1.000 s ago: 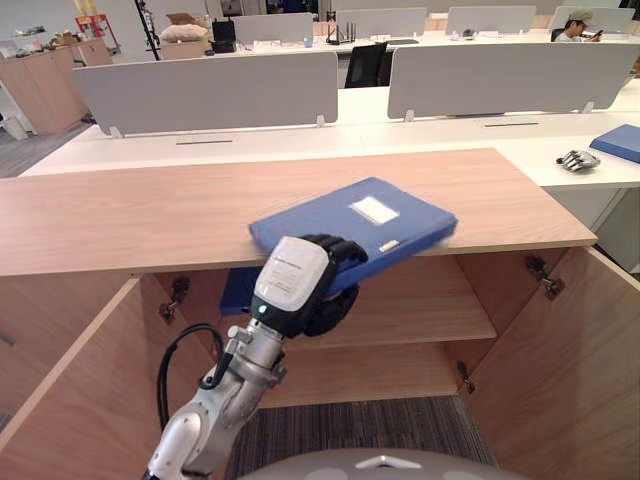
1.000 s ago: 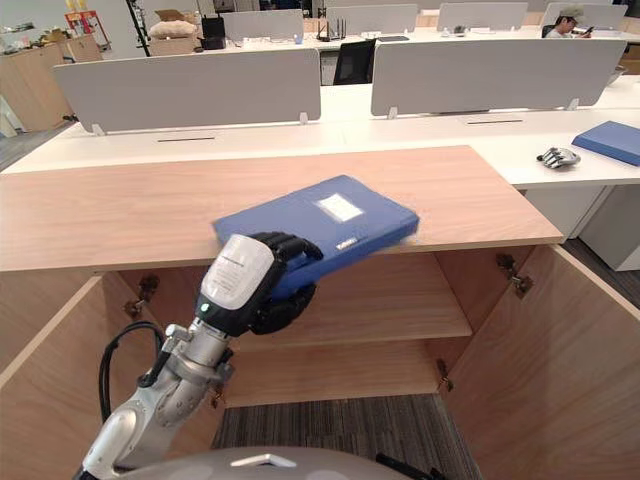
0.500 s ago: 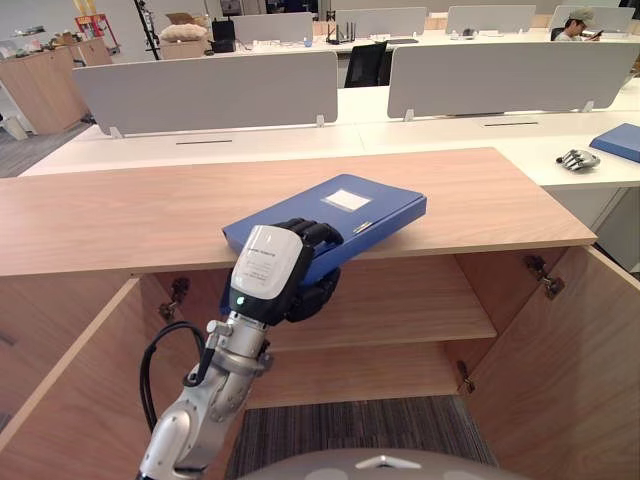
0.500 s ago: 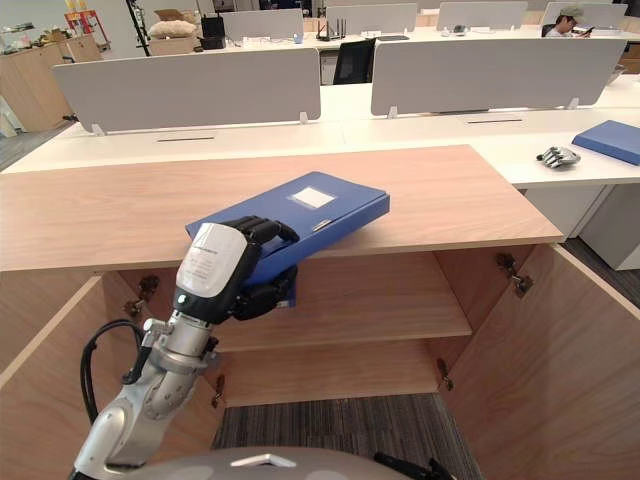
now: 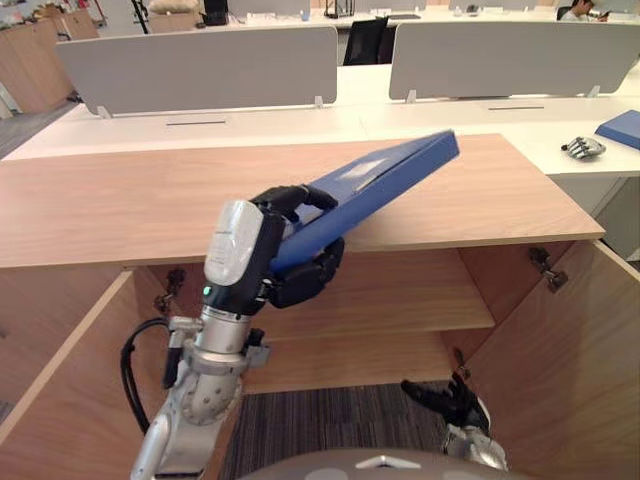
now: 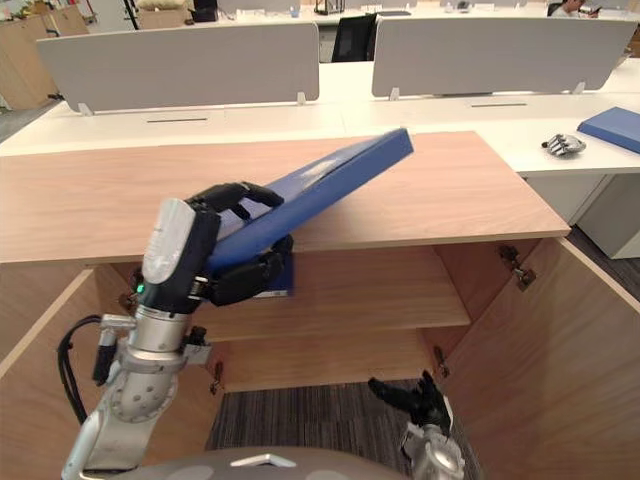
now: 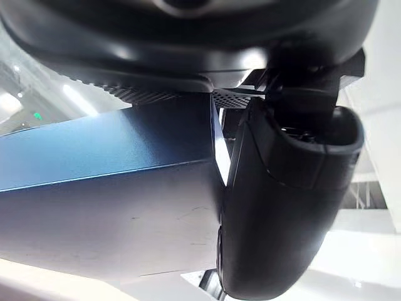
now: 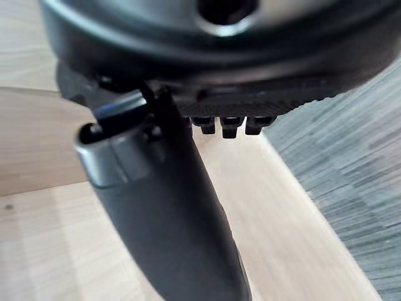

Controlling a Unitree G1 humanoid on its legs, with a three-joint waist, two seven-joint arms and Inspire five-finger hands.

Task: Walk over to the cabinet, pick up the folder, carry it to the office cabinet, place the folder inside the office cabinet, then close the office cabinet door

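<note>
A blue folder [image 5: 385, 175] slants steeply upward, its near end low in front of the cabinet's wooden top [image 5: 120, 200] and its far end raised above that top. My left hand [image 5: 290, 250] is shut on the folder's near end, fingers over the upper face and thumb underneath. In the left wrist view the folder [image 7: 106, 188] lies against the thumb [image 7: 282, 207]. My right hand [image 5: 450, 400] hangs low over the carpet before the open cabinet, open with spread fingers and holding nothing. The inner shelf [image 5: 400, 300] is bare on the right.
Both cabinet doors stand open, the right door [image 5: 570, 370] and the left door [image 5: 60, 400]. Behind are white desks with grey dividers [image 5: 200, 65]. Another blue folder [image 5: 622, 128] and a silver hand-shaped object [image 5: 583, 148] lie on the right desk. A person [image 5: 580, 10] sits far back.
The folder has swung from nearly flat to steeply tilted, far end up. My left hand has turned and shifted left. My right hand has come into sight at the bottom.
</note>
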